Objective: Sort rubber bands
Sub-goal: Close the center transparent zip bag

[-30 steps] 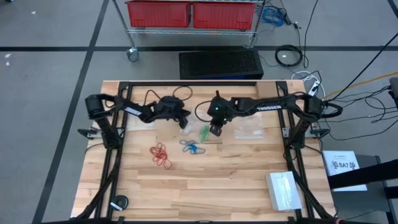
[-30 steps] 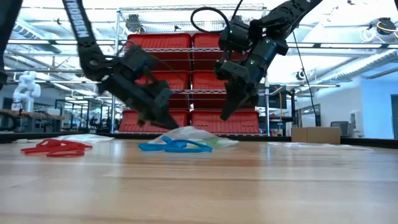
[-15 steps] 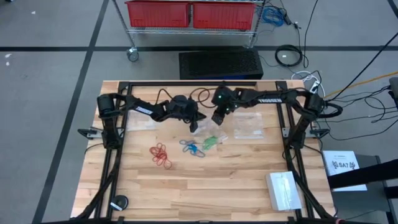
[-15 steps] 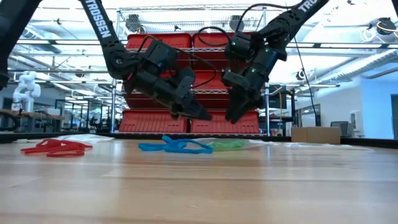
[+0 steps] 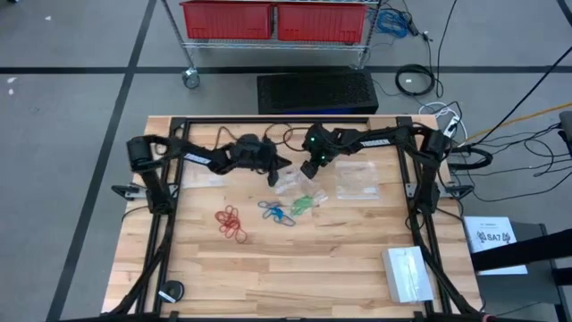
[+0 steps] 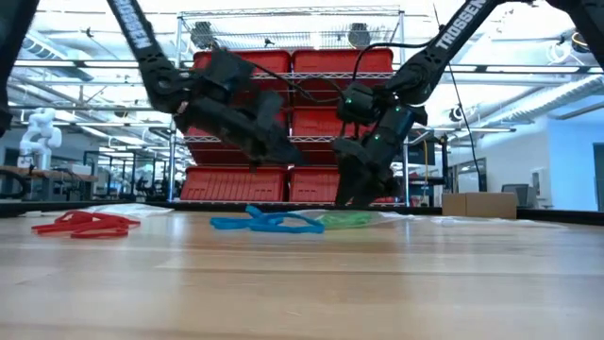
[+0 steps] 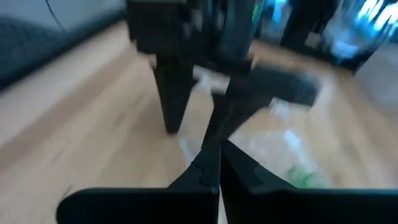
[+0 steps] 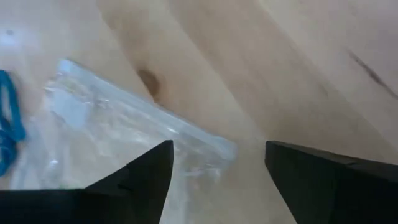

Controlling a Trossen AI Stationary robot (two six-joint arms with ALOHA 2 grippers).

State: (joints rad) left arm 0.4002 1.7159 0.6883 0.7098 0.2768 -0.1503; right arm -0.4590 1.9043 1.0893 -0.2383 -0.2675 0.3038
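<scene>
Green rubber bands (image 5: pixel 302 203) lie inside a clear plastic bag (image 5: pixel 290 190) flat on the table's middle. Blue bands (image 5: pixel 277 213) lie just nearer, and red bands (image 5: pixel 231 224) lie to their left. My right gripper (image 5: pixel 308 172) stands open low over the bag's far edge (image 8: pixel 205 146), one finger on each side of it; whether it touches the bag I cannot tell. My left gripper (image 5: pixel 284 166) is shut, raised clear of the table (image 6: pixel 293 159) just left of the right one, with nothing seen between its fingers.
A second clear bag (image 5: pixel 357 182) lies to the right of the grippers, and another (image 5: pixel 201 179) lies under the left arm. A white box (image 5: pixel 409 273) sits at the near right corner. Black frame rails (image 5: pixel 161 233) run along both table sides.
My left gripper has left the bag, rising and moving slightly to the right, still shut. My right gripper has sunk toward the table and opened. The bag, first bunched up at the left gripper, now lies flat with the green bands in it.
</scene>
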